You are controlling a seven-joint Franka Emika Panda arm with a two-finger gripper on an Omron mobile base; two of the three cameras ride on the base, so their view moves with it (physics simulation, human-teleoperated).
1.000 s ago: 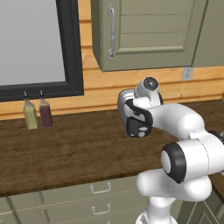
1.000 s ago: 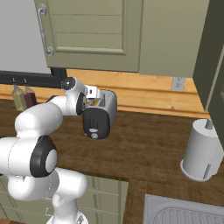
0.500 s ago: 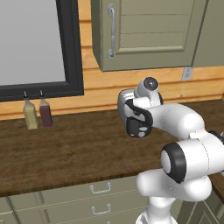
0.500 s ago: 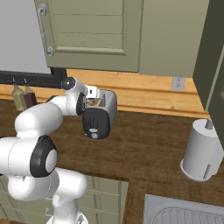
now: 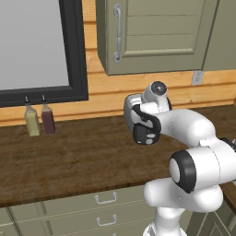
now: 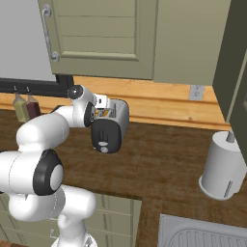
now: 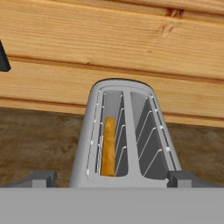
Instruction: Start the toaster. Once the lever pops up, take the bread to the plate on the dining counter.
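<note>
- Right now the gripper point(image 7: 112, 178) hangs just above the near end of the toaster point(image 6: 110, 126), its jaws spread wide and holding nothing; in the hand view a dark fingertip point(image 7: 40, 178) stands at either side of the toaster body.
- The toaster stands on the dark wooden counter point(image 5: 83, 156) close to the plank wall; from where the arm rises it sits at about twelve o'clock.
- The bread point(image 7: 108, 146) sits deep in the left slot, its golden edge below the rim; the right slot is empty.
- Judging by that, the lever on the black end panel point(image 6: 104, 137) is already down, and the step in hand is waiting for it to pop up.
- To do it well, I would hold still with the jaws open until the lever and bread pop up, then take the bread.
- No brand, label or writing can be read on anything.
</note>
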